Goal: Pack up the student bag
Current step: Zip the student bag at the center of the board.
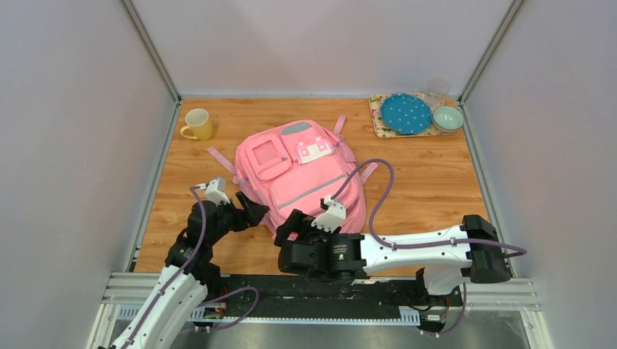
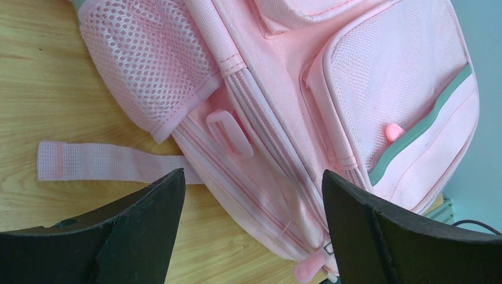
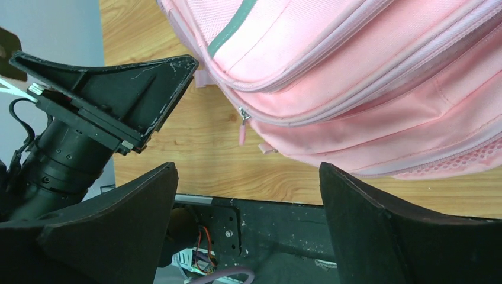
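The student bag (image 1: 298,171), a pink backpack with grey strips, lies flat in the middle of the table. My left gripper (image 1: 251,213) is open at its near left corner. In the left wrist view the bag's zipped side seam (image 2: 260,171) runs between the spread fingers of the left gripper (image 2: 253,177), with a pink zip pull (image 2: 311,269) close to the right finger. My right gripper (image 1: 291,227) is open at the bag's near edge. In the right wrist view the right gripper (image 3: 248,171) holds nothing, and the bag (image 3: 367,77) lies just beyond, a small zip pull (image 3: 243,127) hanging from it.
A yellow mug (image 1: 198,124) stands at the back left. At the back right a tray (image 1: 378,120) carries a blue dotted plate (image 1: 406,113), a pale bowl (image 1: 447,118) and a glass (image 1: 436,89). A loose pink strap (image 2: 106,163) lies on the wood. Walls enclose the table.
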Action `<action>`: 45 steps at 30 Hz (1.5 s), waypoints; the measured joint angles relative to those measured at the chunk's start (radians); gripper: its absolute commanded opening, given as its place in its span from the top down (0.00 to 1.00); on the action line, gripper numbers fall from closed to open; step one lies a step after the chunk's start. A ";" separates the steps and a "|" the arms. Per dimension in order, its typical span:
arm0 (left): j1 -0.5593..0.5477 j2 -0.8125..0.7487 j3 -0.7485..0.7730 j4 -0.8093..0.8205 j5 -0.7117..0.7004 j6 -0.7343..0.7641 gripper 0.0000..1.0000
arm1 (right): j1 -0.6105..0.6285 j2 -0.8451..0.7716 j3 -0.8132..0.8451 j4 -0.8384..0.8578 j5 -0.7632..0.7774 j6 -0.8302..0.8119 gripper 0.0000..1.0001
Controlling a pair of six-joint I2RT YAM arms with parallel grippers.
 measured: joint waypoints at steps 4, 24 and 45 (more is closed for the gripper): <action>0.000 0.064 0.000 0.062 0.013 -0.013 0.19 | -0.021 -0.037 -0.073 0.077 -0.023 -0.011 0.16; 0.000 0.142 -0.025 0.224 0.102 0.018 0.71 | -0.039 0.110 -0.056 0.243 -0.175 0.092 0.39; 0.001 0.150 -0.001 0.187 0.124 0.099 1.00 | -0.074 0.224 0.024 0.166 -0.127 0.189 0.55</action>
